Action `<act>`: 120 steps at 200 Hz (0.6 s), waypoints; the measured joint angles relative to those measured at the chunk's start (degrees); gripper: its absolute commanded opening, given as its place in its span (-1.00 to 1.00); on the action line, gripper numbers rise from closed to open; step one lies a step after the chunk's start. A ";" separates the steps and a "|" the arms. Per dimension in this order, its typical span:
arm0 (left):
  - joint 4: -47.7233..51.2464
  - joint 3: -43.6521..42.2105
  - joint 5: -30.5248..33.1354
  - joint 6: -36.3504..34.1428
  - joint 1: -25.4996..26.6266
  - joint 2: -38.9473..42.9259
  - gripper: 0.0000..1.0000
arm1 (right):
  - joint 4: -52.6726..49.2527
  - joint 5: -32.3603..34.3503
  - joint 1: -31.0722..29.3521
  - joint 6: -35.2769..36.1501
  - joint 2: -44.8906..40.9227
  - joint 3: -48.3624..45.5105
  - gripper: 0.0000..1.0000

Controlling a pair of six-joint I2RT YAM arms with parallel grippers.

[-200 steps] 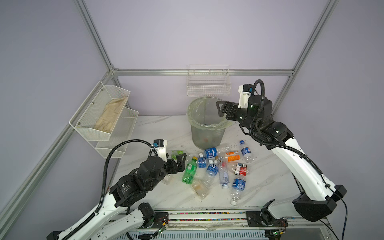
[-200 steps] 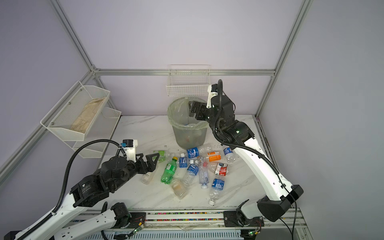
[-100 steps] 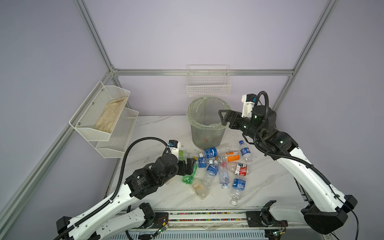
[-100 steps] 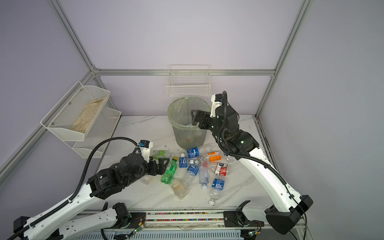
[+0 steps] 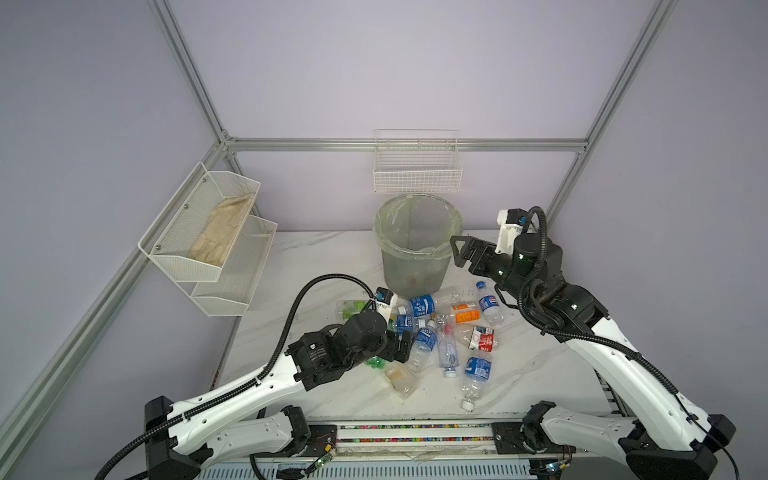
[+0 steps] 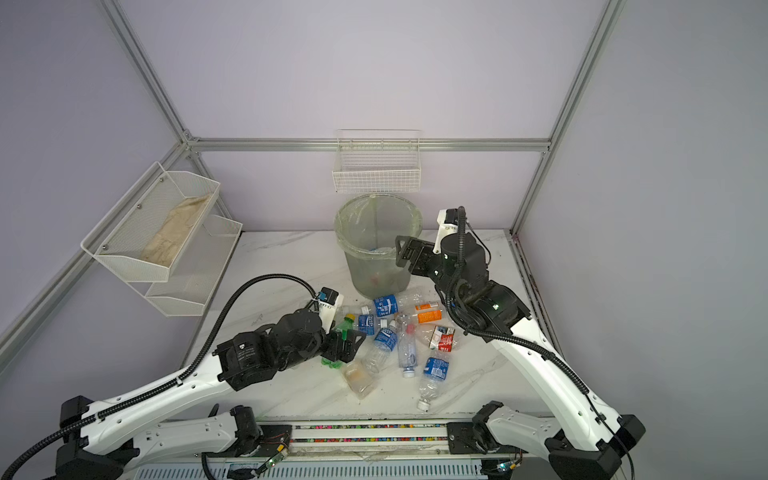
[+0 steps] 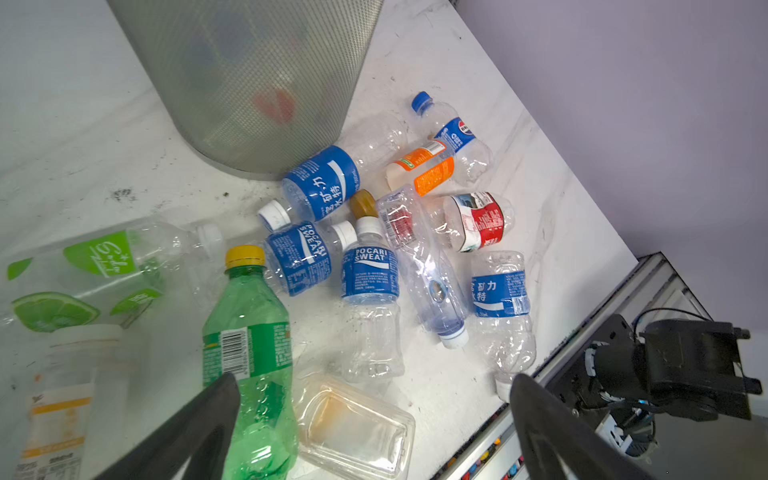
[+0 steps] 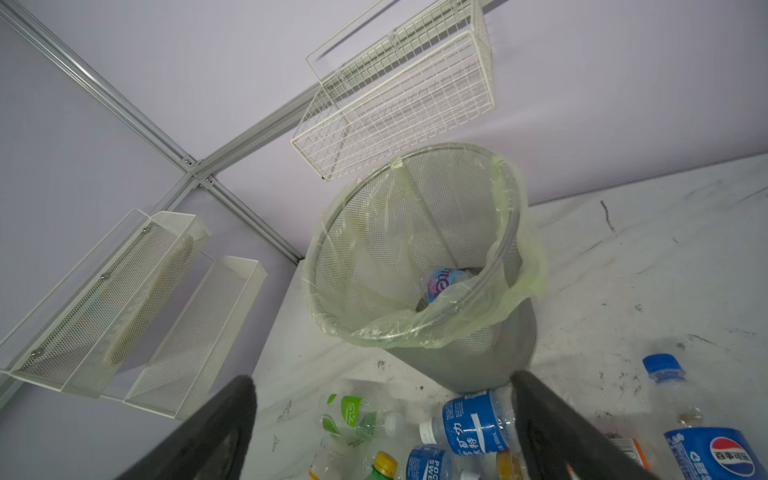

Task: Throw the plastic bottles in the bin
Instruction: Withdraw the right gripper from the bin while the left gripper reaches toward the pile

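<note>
left fingers (image 7: 199, 424) spread wide, low, right fingers (image 8: 216, 424) spread wide, raised

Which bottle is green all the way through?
The soda bottle with the yellow cap, lying by the left claw. Its whole body is green plastic; the other bottles are clear with coloured labels.

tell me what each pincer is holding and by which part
Nothing is held. The left pincer stands open over the green soda bottle, not closed on it; the right pincer is open and empty near the bin.
</note>
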State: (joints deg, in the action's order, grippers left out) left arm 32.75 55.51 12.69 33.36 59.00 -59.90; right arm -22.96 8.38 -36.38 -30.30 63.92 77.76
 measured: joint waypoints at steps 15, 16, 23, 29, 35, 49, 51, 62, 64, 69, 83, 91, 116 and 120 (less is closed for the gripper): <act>-1.14 0.04 -0.52 -0.13 1.03 -1.73 1.00 | 0.00 0.17 0.00 -0.13 -1.07 -0.90 0.95; -1.22 0.04 -0.55 -0.13 1.07 -1.81 1.00 | 0.00 0.17 0.00 -0.13 -1.11 -0.94 0.95; -1.66 0.04 -0.59 -0.20 1.42 -2.71 1.00 | 0.00 0.24 0.00 -0.17 -1.49 -1.20 0.95; -1.97 0.07 -0.61 -0.22 1.70 -3.54 1.00 | -0.04 0.28 0.02 -0.24 -1.77 -1.31 0.95; -2.12 0.07 -0.59 -0.24 1.95 -4.26 1.00 | -0.02 0.28 0.07 -0.28 -2.01 -1.44 0.95; -2.40 0.07 -0.57 -0.39 2.21 -5.66 1.00 | 0.00 0.26 0.07 -0.31 -2.47 -1.75 0.95; -2.45 0.07 -0.57 -0.50 2.23 -5.86 1.00 | 0.00 0.24 0.07 -0.28 -2.54 -1.81 0.95; -2.86 0.07 -0.57 -1.25 2.25 -6.60 0.99 | 0.00 0.26 0.07 -0.31 -2.99 -2.29 0.95; -2.97 0.07 -0.59 -1.33 2.25 -6.67 0.99 | -0.02 0.26 0.07 -0.28 -3.08 -2.40 0.95; -3.34 0.07 -0.57 -1.79 2.25 -6.84 0.99 | -0.02 0.28 0.07 -0.28 -3.32 -2.71 0.95; -4.55 0.07 -0.50 -3.45 2.25 -7.08 0.99 | -0.04 0.35 0.07 -0.26 -4.02 -3.45 0.95; -5.49 0.07 -0.48 -4.76 2.16 -7.28 0.99 | -0.04 0.42 0.07 -0.26 -4.42 -3.89 0.95; -6.86 1.16 -0.63 -9.18 0.85 -9.81 0.99 | -0.04 0.85 0.07 -0.11 -5.97 -5.40 0.95; -7.15 1.51 -0.68 -9.99 0.35 -10.71 0.99 | -0.07 0.92 0.07 -0.09 -6.25 -5.62 0.95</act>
State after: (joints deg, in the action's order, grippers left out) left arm 25.61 57.01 12.01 23.38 59.35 -70.61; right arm -23.03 9.30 -36.32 -30.39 57.67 72.14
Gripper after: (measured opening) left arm 0.996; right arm 0.974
